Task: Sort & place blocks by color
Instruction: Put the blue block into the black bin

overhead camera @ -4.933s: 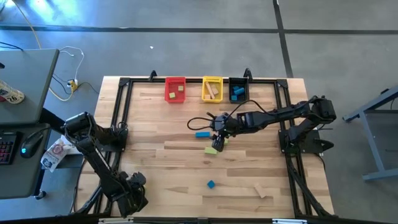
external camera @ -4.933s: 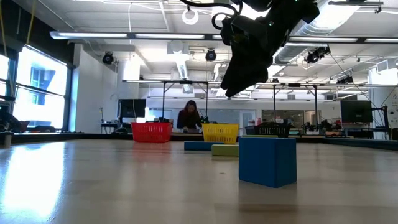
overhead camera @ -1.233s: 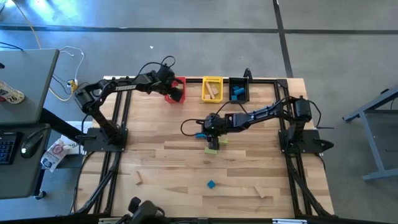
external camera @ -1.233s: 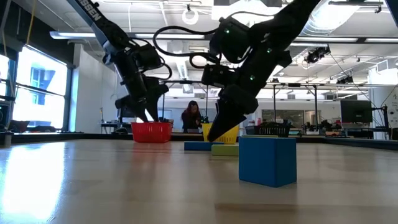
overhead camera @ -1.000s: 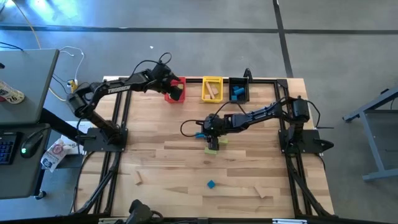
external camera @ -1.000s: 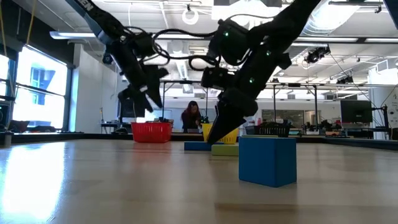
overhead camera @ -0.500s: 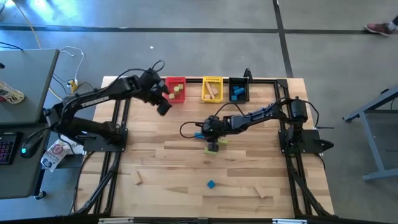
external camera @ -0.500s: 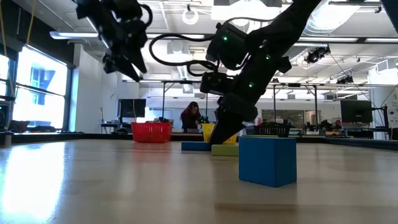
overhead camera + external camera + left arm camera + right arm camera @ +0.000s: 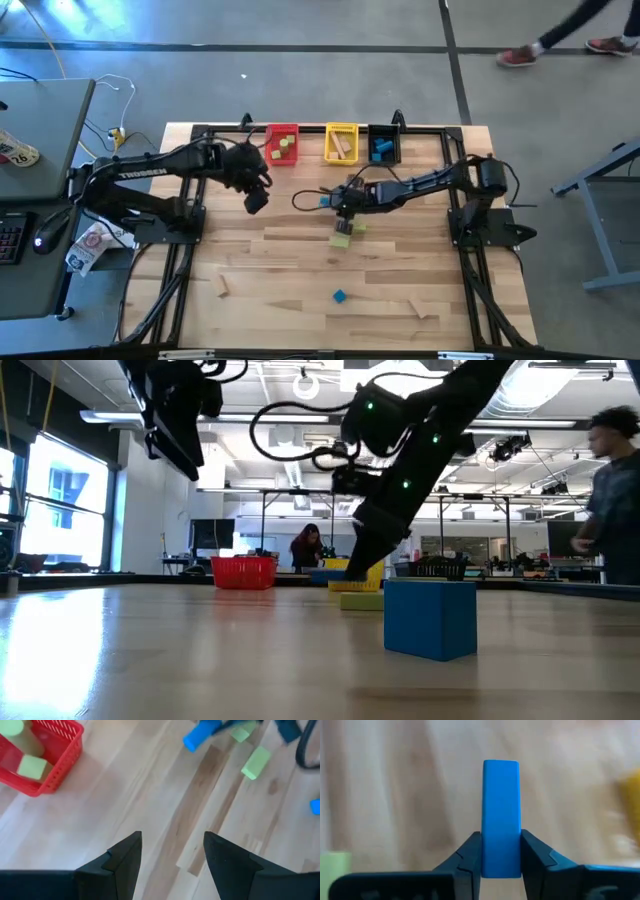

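- Right wrist view: right gripper point(image 9: 501, 851) clamped on a blue bar point(image 9: 501, 817), one finger point(image 9: 468, 857) flat against each long side, bar jutting forward past the tips, blurred wood beyond
- Seen from the high view at mid-table, just in front of the yellow bin point(image 9: 341, 143); blue end of the bar point(image 9: 326, 201) poking out toward the left arm
- In the low view, lifted clear of the tabletop, bar point(image 9: 328, 574) level in the grip
- Just below that gripper, two green blocks point(image 9: 343, 235) touching or nearly so on the table point(image 9: 280, 260)
- Nearer the front edge, a small blue cube point(image 9: 340, 296); large and close in the low view point(image 9: 430, 619)
- Tan pieces lying well apart near the front: one on the left point(image 9: 222, 287), one on the right point(image 9: 422, 306)
- Along the back edge, three bins in a row: red bin point(image 9: 281, 146) with green blocks inside, yellow bin with a tan bar, black bin point(image 9: 383, 146) with blue pieces
- Left gripper point(image 9: 255, 199) over bare wood in front of the red bin, off to the side of the right gripper
- Left wrist view: fingers point(image 9: 125, 862) spread apart with nothing between them, plain planks showing in the gap
- Farther out in that view: red bin point(image 9: 55, 760) holding green blocks, the held blue bar point(image 9: 200, 735), a green block point(image 9: 256, 762)
- Beyond the table: a person point(image 9: 305, 548) seated far back in the room, another person point(image 9: 612, 510) at the right edge of the low view
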Available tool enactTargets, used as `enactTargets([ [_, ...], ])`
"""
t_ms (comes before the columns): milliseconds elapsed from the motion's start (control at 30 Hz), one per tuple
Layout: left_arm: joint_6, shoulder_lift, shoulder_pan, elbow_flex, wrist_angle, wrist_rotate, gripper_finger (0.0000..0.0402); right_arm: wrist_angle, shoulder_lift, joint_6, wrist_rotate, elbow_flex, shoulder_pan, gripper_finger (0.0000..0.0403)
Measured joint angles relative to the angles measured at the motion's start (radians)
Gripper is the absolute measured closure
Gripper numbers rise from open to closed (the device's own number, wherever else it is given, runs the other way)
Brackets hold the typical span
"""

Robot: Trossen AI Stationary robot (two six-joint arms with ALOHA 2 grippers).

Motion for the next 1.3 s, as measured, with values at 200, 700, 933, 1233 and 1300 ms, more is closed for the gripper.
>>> enactTargets([
  [200, -0.053, 0.000, -0.115, 0.000, 0.002, -0.093, 0.0202, -0.159, -0.114, 0.074, 0.192, 0.002, -0.014, 0.0329],
  [700, -0.186, 0.001, -0.322, 0.000, 0.006, -0.225, 0.0202, -0.376, -0.320, 0.300, 0.460, 0.002, -0.211, 0.0329],
  [933, -0.253, 0.001, -0.420, 0.000, 0.006, -0.253, 0.0202, -0.391, -0.267, 0.320, 0.326, 0.002, -0.355, 0.0329],
  [1233, -0.334, 0.001, -0.540, 0.000, 0.006, -0.254, 0.0202, -0.411, -0.199, 0.323, 0.187, 0.002, -0.472, 0.0329],
  [1300, -0.354, 0.001, -0.563, 0.000, 0.006, -0.254, 0.0202, -0.409, -0.193, 0.318, 0.166, 0.002, -0.488, 0.0326],
])
